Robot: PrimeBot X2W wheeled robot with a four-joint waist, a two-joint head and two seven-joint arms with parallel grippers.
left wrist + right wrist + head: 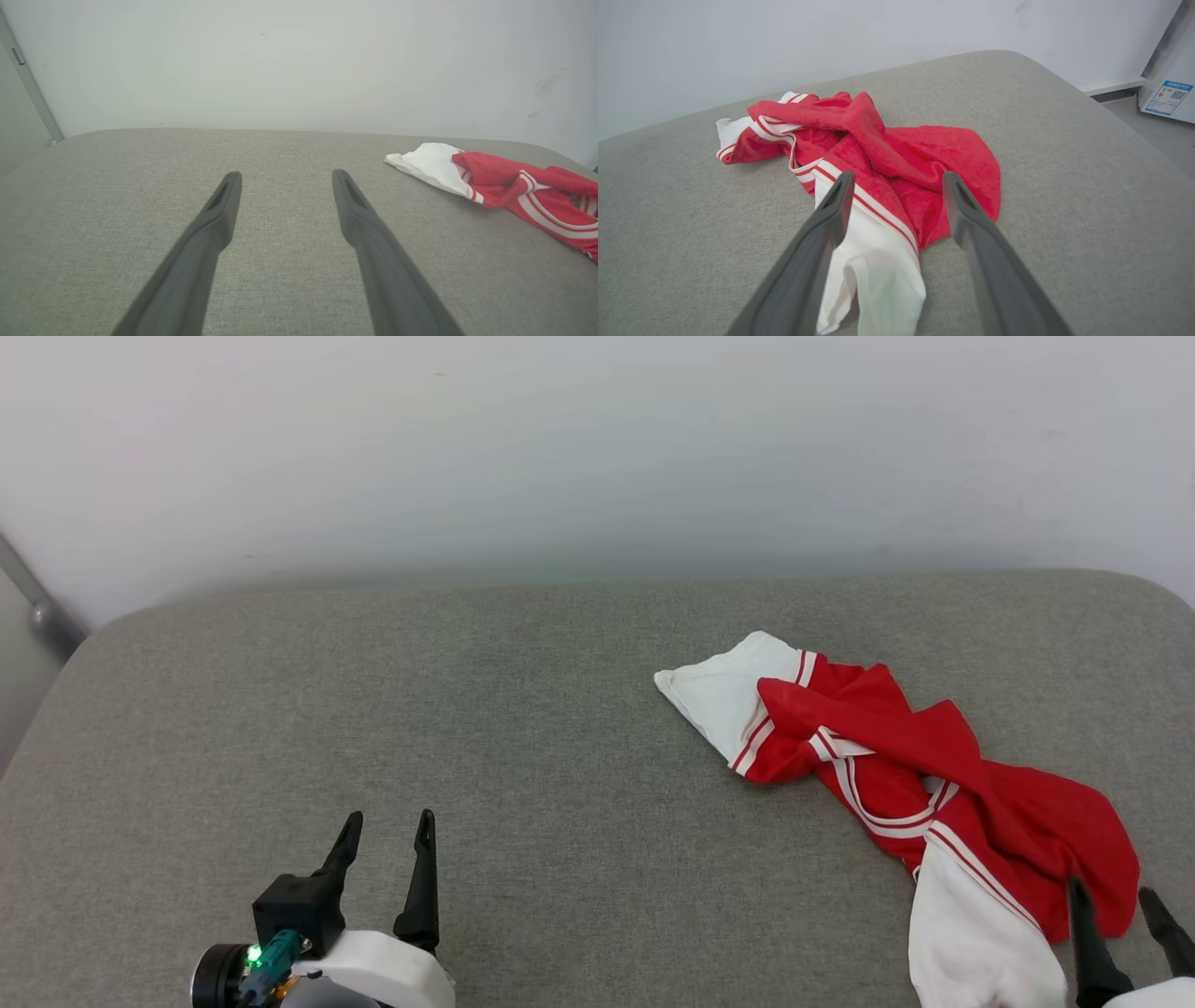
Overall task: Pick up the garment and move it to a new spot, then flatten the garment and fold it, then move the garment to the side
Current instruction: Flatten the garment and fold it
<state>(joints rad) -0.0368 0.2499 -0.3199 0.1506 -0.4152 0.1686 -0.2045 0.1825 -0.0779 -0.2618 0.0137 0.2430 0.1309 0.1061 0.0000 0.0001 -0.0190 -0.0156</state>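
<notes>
The garment (896,756) lies crumpled on the right half of the grey padded surface (467,709), red with two white sleeves and striped trim; its letters and number are hidden in the folds. In the left wrist view the garment (504,186) sits far off to the right. My left gripper (386,831) is open over bare fabric at the lower left, nothing between its fingers (224,205). My right gripper (1116,891) is open at the garment's near edge. In the right wrist view its fingers (838,200) straddle the garment (887,158), above a white sleeve.
A pale wall (597,448) rises behind the padded surface. The surface's rounded far corners and right edge (1111,112) drop to a grey floor, where a white box with a blue label (1169,95) stands. A metal post (28,79) stands at the left.
</notes>
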